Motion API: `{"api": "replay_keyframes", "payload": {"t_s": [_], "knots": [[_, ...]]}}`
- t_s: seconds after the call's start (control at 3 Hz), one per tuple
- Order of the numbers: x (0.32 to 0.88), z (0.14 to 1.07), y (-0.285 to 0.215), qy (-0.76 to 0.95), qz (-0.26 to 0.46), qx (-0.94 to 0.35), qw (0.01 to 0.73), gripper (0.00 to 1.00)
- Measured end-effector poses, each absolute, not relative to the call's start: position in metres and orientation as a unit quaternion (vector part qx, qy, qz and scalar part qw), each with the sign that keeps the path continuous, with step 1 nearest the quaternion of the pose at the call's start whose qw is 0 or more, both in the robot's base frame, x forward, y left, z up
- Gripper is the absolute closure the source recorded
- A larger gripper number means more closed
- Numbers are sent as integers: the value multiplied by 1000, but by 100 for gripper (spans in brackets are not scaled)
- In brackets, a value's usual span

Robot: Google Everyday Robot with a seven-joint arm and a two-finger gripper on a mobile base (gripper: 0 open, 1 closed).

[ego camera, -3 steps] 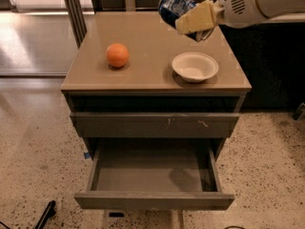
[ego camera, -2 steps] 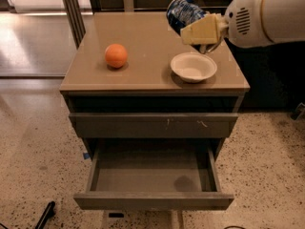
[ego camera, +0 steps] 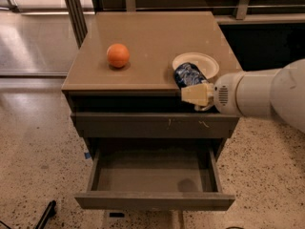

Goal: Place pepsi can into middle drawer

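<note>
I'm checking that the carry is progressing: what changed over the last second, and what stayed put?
The gripper, clamped on the small dark-blue pepsi can, came down and forward to the front edge of the brown cabinet, above the open grey-brown middle drawer. Nothing was let go. The round orange fruit, the white bowl and the drawer stayed as they were.

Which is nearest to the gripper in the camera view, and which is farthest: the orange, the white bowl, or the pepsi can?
1. pepsi can, held in the gripper at the front edge of the cabinet top.
2. white bowl, just behind the can, right side.
3. orange, far over on the left side.
</note>
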State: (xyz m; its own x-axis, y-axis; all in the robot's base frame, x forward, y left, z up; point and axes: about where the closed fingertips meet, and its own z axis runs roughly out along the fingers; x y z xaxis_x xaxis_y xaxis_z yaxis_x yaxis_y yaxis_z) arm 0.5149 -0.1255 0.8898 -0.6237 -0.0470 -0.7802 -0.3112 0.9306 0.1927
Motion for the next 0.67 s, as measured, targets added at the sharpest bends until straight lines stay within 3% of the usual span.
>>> {"api": "replay_keyframes", "payload": {"t_s": [0.33, 0.67], "knots": [[509, 825, -133, 907, 161, -65, 383, 100], [507, 819, -134, 909, 162, -60, 378, 100]]}}
